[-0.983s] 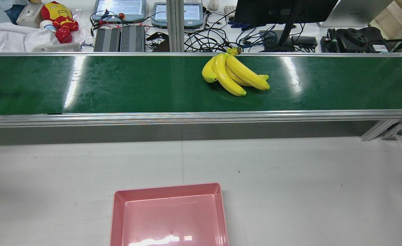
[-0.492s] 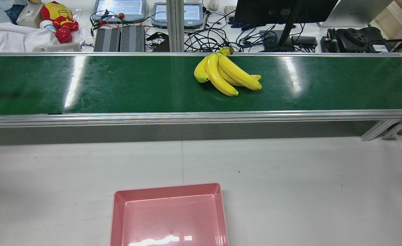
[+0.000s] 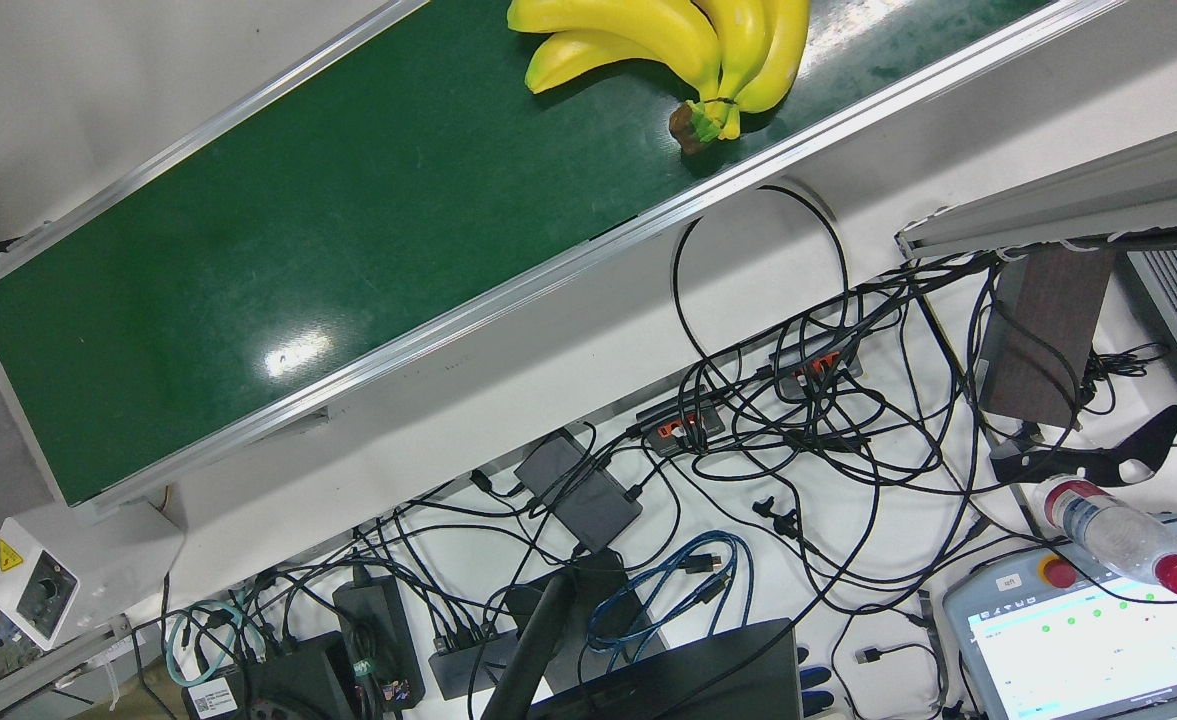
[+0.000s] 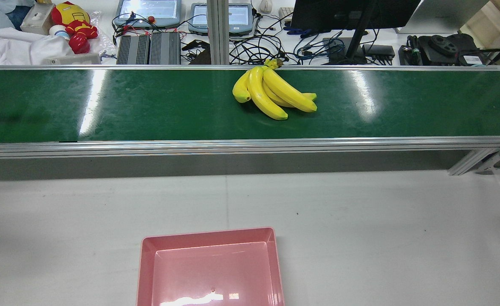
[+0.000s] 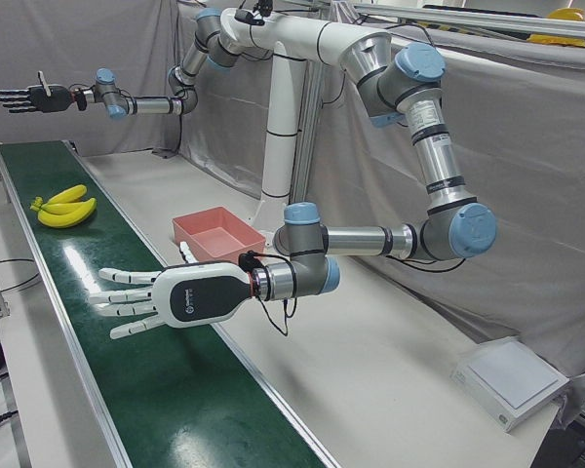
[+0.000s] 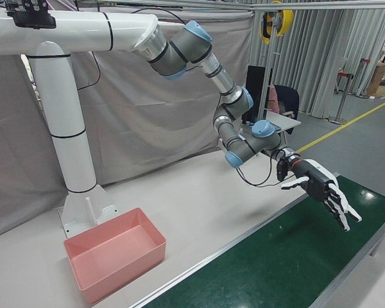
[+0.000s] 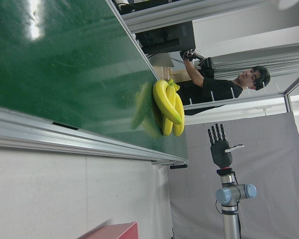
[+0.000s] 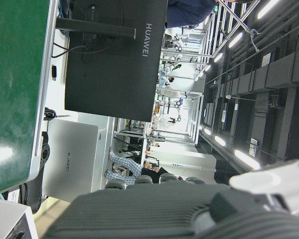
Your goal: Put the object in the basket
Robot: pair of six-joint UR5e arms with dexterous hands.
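In the front view the bananas (image 3: 668,35) lie on the belt (image 3: 298,250), stem close to its operator-side edge. In the rear view they sit about mid-belt, tips fanned toward the robot's side, and the basket (image 4: 209,236) stands empty, well off the belt. The left-front view shows the left hand (image 5: 171,297) hovering flat over the belt, fingers spread, holding nothing. The right hand (image 5: 29,97) is raised past the bananas, also spread and empty. The right-front view shows the left hand splayed above the belt. The left hand view has the bananas further along the belt. The right hand view misses them. The bunch looks stiff, smooth and probably light. It is likely slippery, so wrapping across the curved middle seems surer than pinching the stem.
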